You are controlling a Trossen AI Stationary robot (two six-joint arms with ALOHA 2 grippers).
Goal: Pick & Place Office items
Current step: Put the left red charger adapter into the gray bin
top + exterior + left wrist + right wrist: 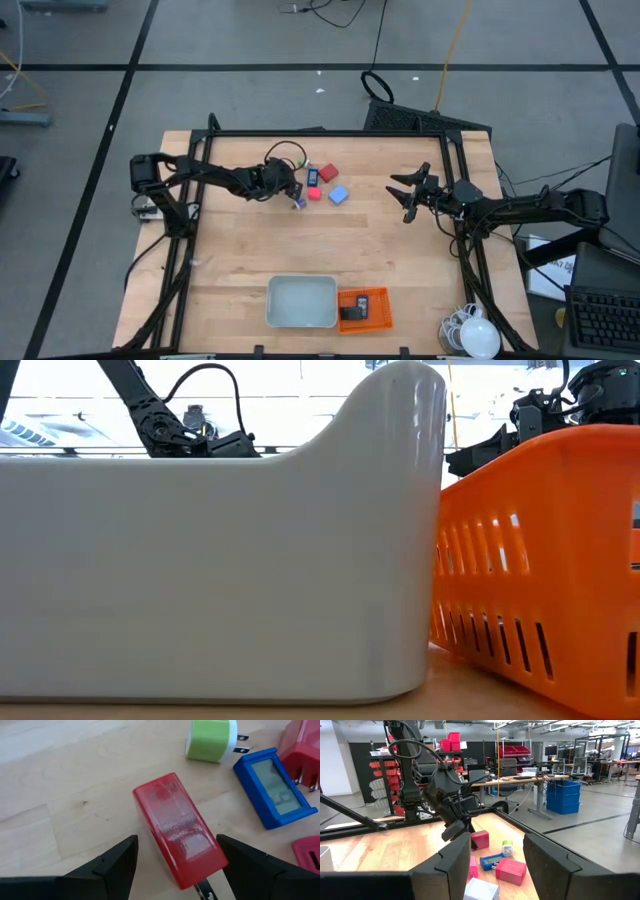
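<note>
A translucent red plastic block with metal prongs (180,831) lies on the pale wooden table (250,250) between my left gripper's (175,865) spread black fingers (117,860) — one on each side, neither touching it, nothing pinched. Just beyond it are a green-and-white plug adapter (210,739), a flat blue-framed device with a grey screen (272,785), a second red pronged block (302,747) and the corner of a pink piece (307,852). From above, this small cluster sits at the table's far centre-left, under my left arm's tip, with a light blue-white cube (338,195) at its right edge.

My right gripper (408,198) hovers well apart from the cluster over the table's right half, empty, its fingers (452,855) partly apart and pointing toward the pieces.

At the near edge stand a grey plastic tray (300,318) and, touching it, an orange mesh basket (378,300) holding a flat black item (352,313) — the low camera sees only their walls.
</note>
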